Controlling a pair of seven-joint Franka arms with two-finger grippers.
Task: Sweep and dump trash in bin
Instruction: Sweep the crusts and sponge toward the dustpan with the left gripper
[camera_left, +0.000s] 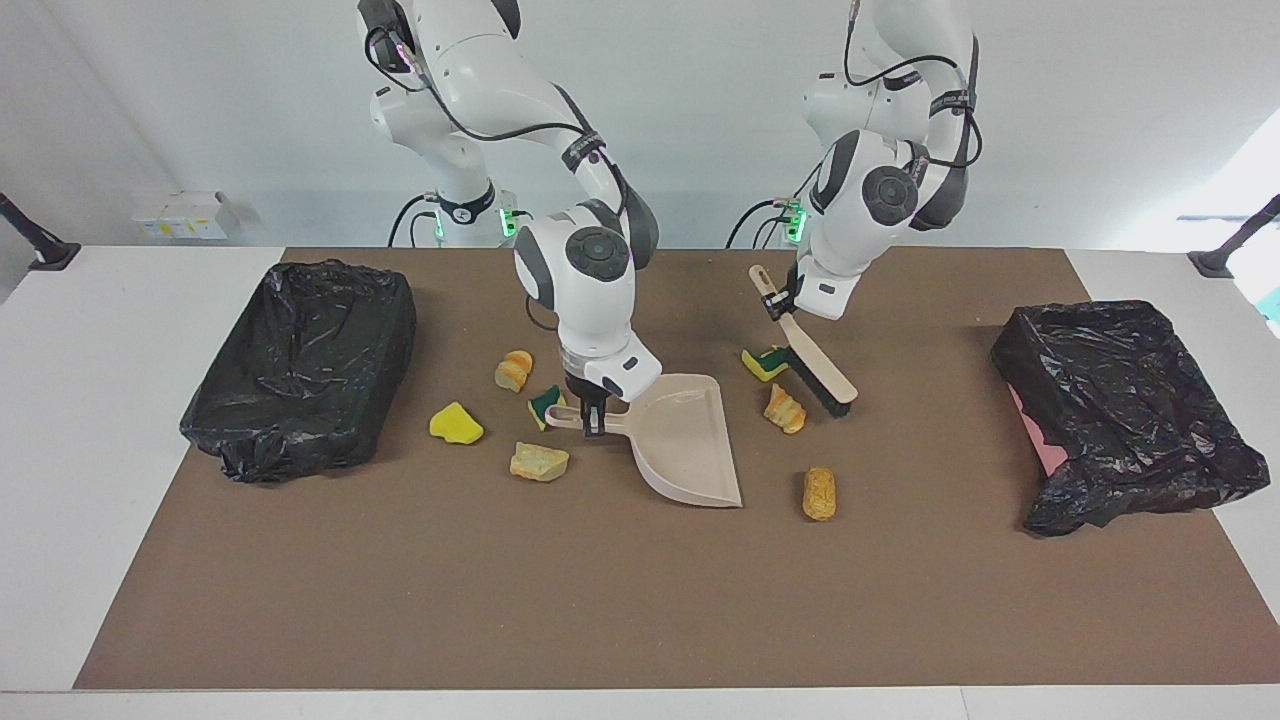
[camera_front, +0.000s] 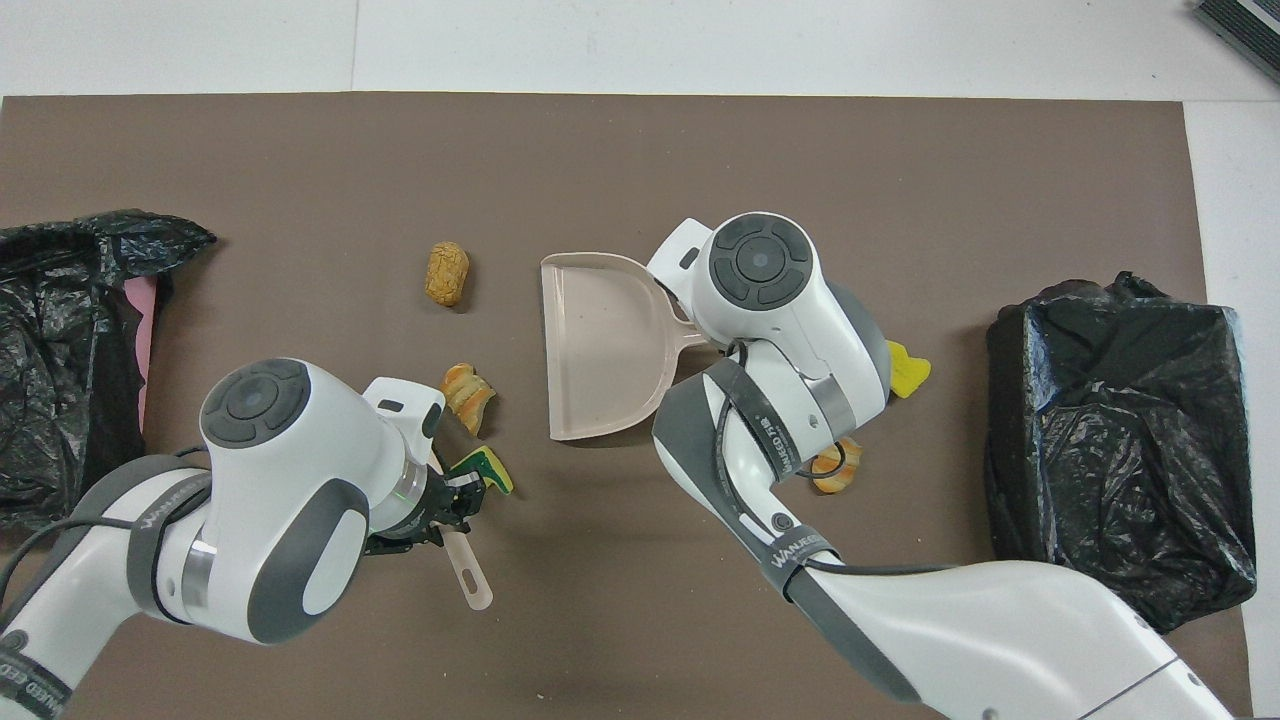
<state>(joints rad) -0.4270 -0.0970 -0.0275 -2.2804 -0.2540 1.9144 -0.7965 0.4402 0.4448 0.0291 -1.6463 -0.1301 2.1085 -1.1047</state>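
Between the two black-lined bins (camera_left: 300, 370), we are clamping the dustpan (camera_left: 680, 440) handle in our right gripper (camera_left: 594, 420) and the brush (camera_left: 815, 370) handle in our left gripper (camera_left: 780, 303). Seven light, soft scraps of trash (camera_left: 784, 408) (sweepable, never gripped) are lying around the pan.

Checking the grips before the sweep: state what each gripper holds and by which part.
The left gripper holds the brush by its handle. The right gripper holds the dustpan by its handle, jaws shut on it.
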